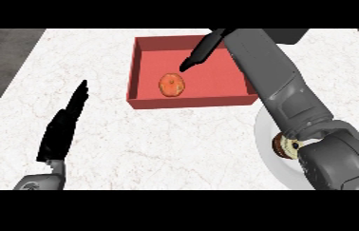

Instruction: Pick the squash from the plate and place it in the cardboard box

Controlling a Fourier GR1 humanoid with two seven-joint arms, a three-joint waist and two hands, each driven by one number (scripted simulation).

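While the right hand (203, 52) hangs above the red, open-topped rectangular box (140, 71), its black fingers are stretched straight and held together, pointing down and toward the left of the view, with nothing clasped in them. Just below and to the left of those fingertips lies the small, rounded orange squash (173, 84), resting on the box's floor near its front wall and apart from the hand. It looks a little taller than wide, its long axis running roughly away from the robot. My judgement is that the placing is done, and the coming move is simply to lift the hand clear, up and back to the right along its grey forearm (280, 82).

Further out, at the view's right edge, the white round plate (270, 149) sits on the pale marbled surface (175, 139), largely covered by the arm; a small brown and cream item (282, 146) shows on it, too hidden to name. The left hand (63, 125) rests open at the view's lower left, fingers straight, well apart from the box.

No brand, label or writing is readable anywhere.
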